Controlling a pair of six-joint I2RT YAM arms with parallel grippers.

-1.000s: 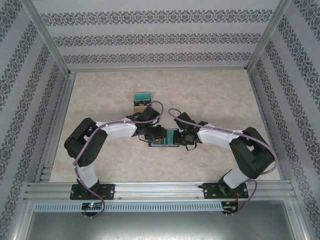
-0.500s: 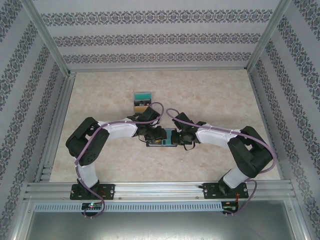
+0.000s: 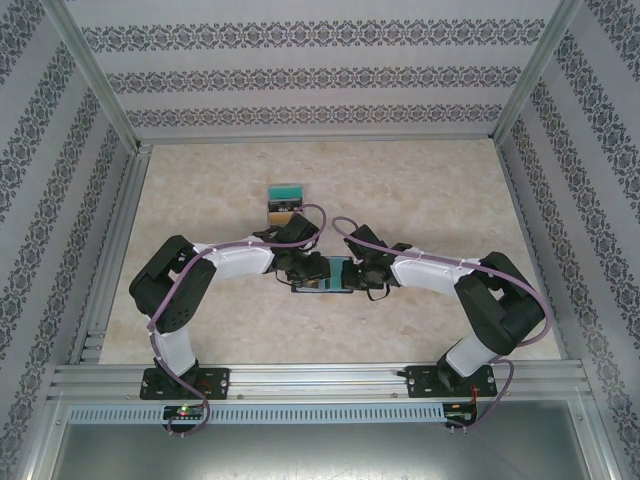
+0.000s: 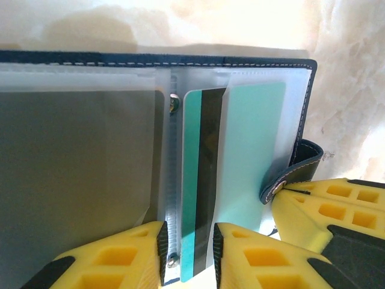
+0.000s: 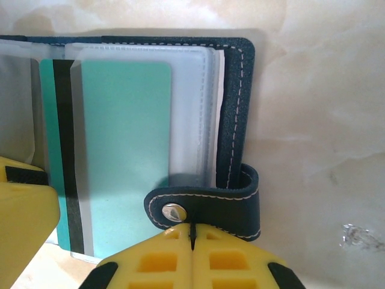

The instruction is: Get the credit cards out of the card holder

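Observation:
The card holder [image 4: 240, 61] lies open on the table, a navy wallet with clear sleeves, also seen as the card holder [image 3: 325, 277] between both arms. A teal credit card [image 4: 203, 180] with a black stripe sticks partly out of its right sleeve. A grey card [image 4: 78, 180] fills the left sleeve. My left gripper [image 4: 187, 256] is open a little, its fingers either side of the teal card's bare strip. My right gripper [image 5: 192, 235] is shut, its tips against the snap tab [image 5: 210, 208]. The teal card [image 5: 123, 150] lies beside that tab.
A holder with teal, black and tan cards stands behind the left arm. Pale marbled table [image 3: 420, 190] stretches behind and to the right. Metal frame rails [image 3: 320, 378] run along the near edge.
Both grippers and the card holder have shifted slightly to the left. The left jaws have widened very slightly.

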